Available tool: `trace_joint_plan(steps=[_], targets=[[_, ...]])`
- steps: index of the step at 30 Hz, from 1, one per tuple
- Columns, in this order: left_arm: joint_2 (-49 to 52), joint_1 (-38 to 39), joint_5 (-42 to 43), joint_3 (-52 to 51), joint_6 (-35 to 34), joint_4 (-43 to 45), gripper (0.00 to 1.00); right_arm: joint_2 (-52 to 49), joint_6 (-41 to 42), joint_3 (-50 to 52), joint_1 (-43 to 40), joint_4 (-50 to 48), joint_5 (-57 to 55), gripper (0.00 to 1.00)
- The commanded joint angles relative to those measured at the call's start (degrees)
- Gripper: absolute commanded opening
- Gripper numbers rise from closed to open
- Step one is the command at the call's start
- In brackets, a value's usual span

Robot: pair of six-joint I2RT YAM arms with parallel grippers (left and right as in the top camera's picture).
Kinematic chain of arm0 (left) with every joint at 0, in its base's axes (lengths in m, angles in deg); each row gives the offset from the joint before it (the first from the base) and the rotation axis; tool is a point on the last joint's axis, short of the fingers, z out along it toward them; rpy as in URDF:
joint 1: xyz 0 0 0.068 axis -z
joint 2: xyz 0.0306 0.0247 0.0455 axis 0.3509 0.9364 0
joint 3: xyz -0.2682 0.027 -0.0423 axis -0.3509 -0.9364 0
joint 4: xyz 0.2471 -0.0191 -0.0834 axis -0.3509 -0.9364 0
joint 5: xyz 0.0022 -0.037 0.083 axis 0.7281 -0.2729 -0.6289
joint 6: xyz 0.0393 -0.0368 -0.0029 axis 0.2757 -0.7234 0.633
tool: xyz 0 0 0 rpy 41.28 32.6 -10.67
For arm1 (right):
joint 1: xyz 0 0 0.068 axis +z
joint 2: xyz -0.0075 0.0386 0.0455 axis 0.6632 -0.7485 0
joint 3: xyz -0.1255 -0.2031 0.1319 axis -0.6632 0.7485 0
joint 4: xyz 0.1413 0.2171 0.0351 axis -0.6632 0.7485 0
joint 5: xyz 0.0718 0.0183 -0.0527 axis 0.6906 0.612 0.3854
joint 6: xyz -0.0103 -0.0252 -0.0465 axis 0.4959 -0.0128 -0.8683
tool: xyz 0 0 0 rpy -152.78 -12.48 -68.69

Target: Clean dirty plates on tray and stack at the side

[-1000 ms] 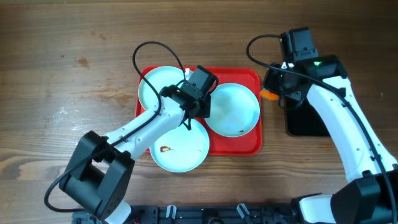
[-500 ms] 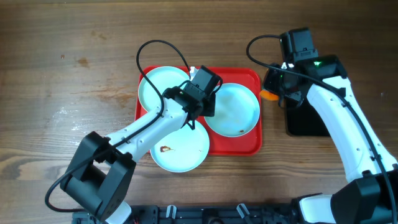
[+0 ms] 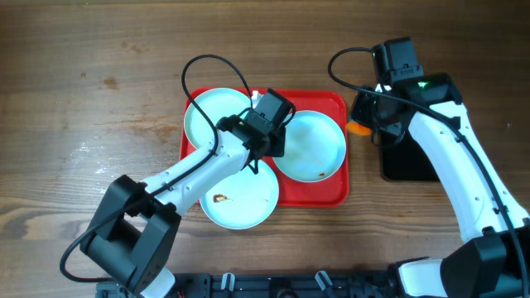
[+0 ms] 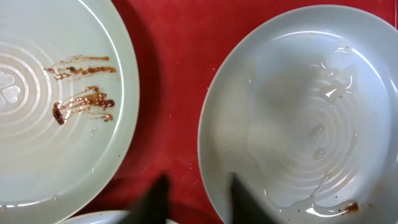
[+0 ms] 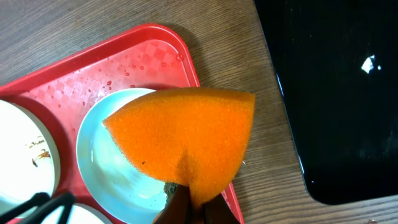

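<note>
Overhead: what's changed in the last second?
The left claw nudged slightly toward the right plate, then stopped; it is open and grasps nothing. The right claw, gripping the sponge, and the plates stayed put.

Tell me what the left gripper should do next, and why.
Probably close on the rim of the right plate, to hold it. The left gripper is open with a finger on each side of that rim, a brown smear shows on the plate, and the right gripper holds the sponge nearby.
</note>
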Motion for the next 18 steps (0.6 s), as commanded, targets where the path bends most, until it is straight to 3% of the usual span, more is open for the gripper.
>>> trace_joint_plan(steps=[1, 18], targets=[[0.76, 0.09, -0.98, -0.04, 0.70, 0.81, 0.04, 0.48, -1.31, -0.70, -0.17, 0.09, 1.03, 0.04], [0.76, 0.04, -1.16, -0.04, -2.34, 0.52, 0.05, 0.48, -1.40, -0.70, -0.17, 0.94, 1.84, 0.04]])
